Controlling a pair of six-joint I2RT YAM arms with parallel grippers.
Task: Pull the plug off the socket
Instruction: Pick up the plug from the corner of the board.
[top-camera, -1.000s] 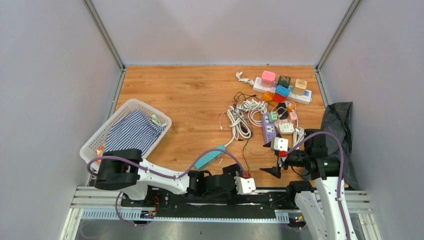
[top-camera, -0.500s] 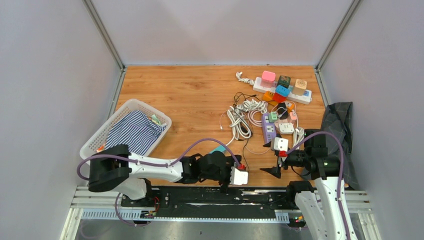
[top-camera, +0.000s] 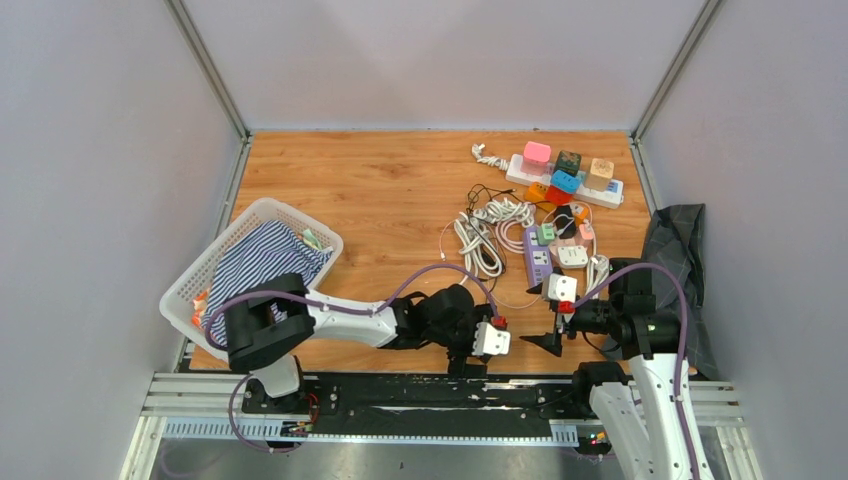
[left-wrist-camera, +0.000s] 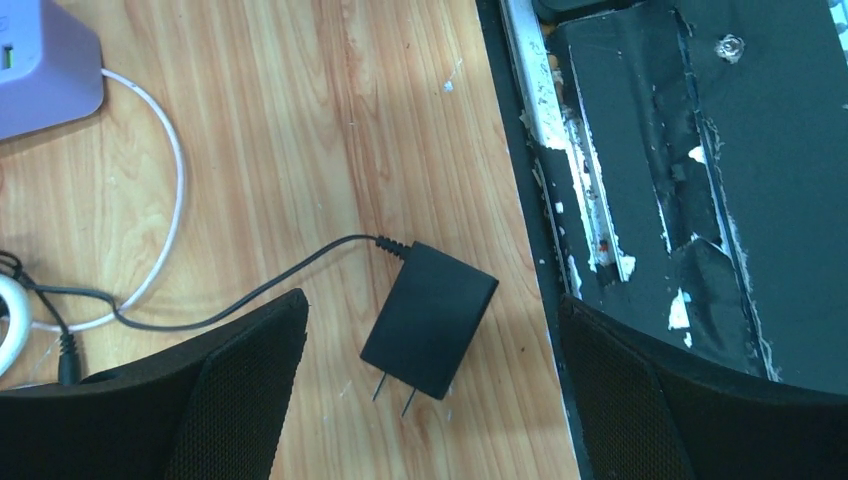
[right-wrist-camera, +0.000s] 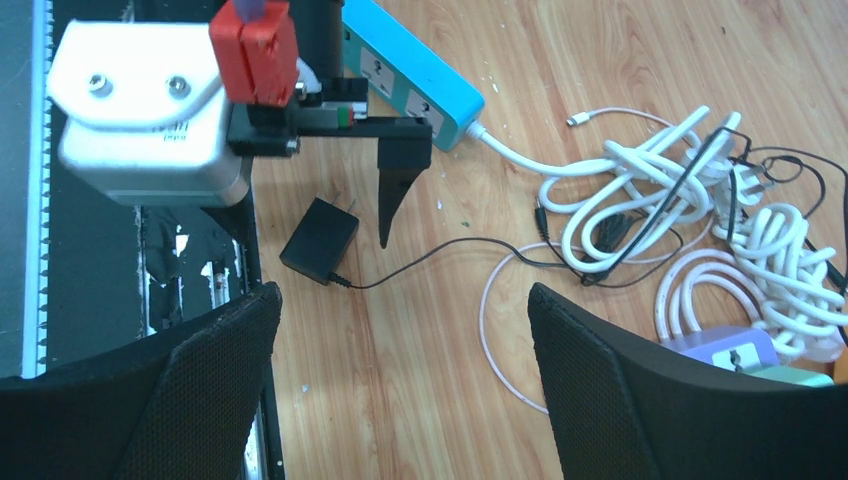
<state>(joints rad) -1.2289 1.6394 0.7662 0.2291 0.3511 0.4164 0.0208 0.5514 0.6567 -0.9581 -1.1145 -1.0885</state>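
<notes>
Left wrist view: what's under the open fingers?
A black plug adapter lies flat on the wooden table near its edge, two prongs bare, thin cable attached. The fingers stand either side, not touching it. Its underside is hidden.

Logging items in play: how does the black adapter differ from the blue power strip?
The black adapter is small and blocky; the blue power strip is a long bar. The adapter trails a thin black cord, the strip a thicker white cord. The adapter shows bare prongs, the strip sockets. Both lie on the wooden table.
</notes>
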